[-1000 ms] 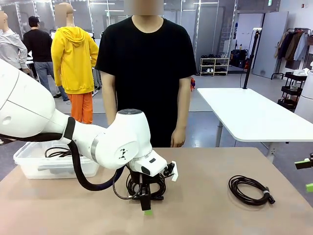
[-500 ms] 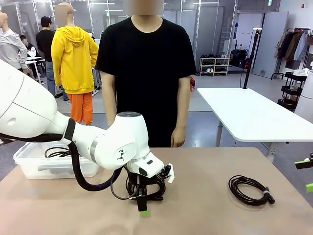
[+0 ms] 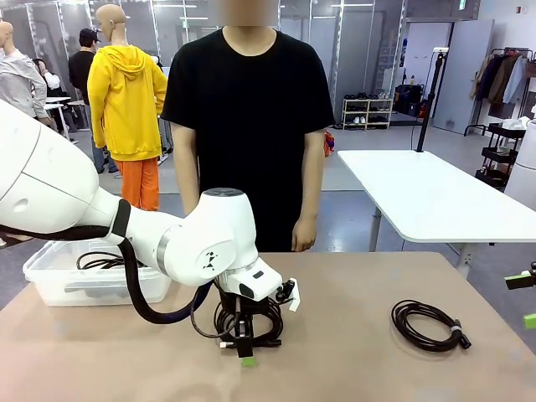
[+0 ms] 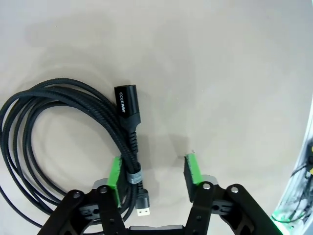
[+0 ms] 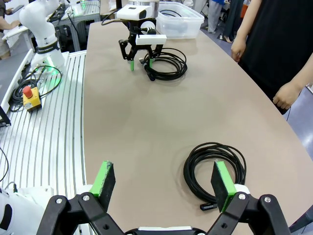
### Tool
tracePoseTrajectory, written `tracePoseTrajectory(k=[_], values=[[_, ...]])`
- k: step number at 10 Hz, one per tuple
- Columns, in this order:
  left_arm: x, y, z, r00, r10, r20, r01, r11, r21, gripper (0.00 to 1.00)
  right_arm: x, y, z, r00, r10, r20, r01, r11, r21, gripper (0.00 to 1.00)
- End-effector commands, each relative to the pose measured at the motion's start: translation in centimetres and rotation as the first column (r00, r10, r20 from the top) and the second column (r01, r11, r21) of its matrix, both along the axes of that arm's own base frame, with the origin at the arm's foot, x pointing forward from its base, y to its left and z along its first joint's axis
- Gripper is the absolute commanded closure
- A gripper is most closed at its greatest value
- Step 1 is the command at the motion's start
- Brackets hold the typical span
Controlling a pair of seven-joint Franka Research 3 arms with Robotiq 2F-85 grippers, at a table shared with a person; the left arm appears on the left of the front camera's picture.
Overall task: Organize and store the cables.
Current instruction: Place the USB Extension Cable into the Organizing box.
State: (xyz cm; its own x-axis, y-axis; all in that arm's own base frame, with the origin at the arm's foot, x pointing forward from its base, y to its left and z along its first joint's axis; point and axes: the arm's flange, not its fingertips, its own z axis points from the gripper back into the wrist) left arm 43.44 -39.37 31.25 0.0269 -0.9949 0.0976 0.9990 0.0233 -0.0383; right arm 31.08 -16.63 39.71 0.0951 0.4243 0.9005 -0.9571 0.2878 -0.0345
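Table (image 3: 360,360): tan top, spanning the near scene; the person stands at its far edge.
Person (image 3: 249,126): black T-shirt, arms hanging down, hands off the table.
Left arm (image 3: 197,243): white, reaches in from the left and bends down over the middle of the table.
Bin (image 3: 38,276): clear plastic box at the far left of the table.
Right claw (image 5: 162,178): hangs above the near right of the table, its 2 green pads spread wide, nothing between them.
Left claw (image 4: 154,171): pointing straight down at the table, jaws partly apart. 1 pad lies against the bundled strands of the middle coil; the other pad stands apart from them over bare table, so there is no grip on the cord.
Middle coil (image 4: 83,95): black braided cable, flat on the table at near centre, its loop spreading away from the left claw.
Right coil (image 3: 399,321): black round loop flat on the table at the right, well apart from the middle coil, just beyond the right claw.
Binned coil (image 3: 99,261): black cord lying inside the bin.
Plug (image 4: 126,103): black, printed, lying on the table beside the strands of the middle coil.
Tie (image 4: 134,177): small grey band around the strands, just beside the touching pad.
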Motion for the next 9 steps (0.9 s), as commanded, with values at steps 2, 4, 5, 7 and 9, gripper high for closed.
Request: tracePoseTrajectory(k=[2, 4, 5, 7, 9], values=[[-0.2, -0.1, 0.2, 1.0, 0.01, -0.021, -0.009, 0.999, 0.034, 0.89, -0.2, 0.1, 0.4, 1.0, -0.003, -0.024, 0.003, 1.0, -0.001, 0.0], [-0.2, -0.1, 0.5, 1.0, 0.008, -0.012, -0.007, 0.999, 0.033, 1.0, -0.2, 0.1, 0.4, 1.0, -0.003, -0.024, 0.003, 1.0, -0.001, 0.0], [-0.2, -0.1, 0.8, 1.0, 0.0, -0.013, 0.001, 1.0, 0.031, 1.0, -0.2, 0.1, 0.4, 1.0, -0.003, -0.024, 0.003, 1.0, -0.001, 0.0], [-0.3, -0.3, 1.9, 1.0, -0.014, 0.011, 0.013, 0.998, 0.062, 1.0, -0.2, 0.1, 0.4, 1.0, -0.003, -0.024, 0.003, 1.0, -0.001, 0.0], [-1.1, 0.0, 5.3, 0.997, -0.065, 0.042, 0.063, 0.997, 0.046, 1.0, -0.2, 0.1, 0.4, 1.0, -0.003, -0.024, 0.003, 1.0, -0.001, 0.0]])
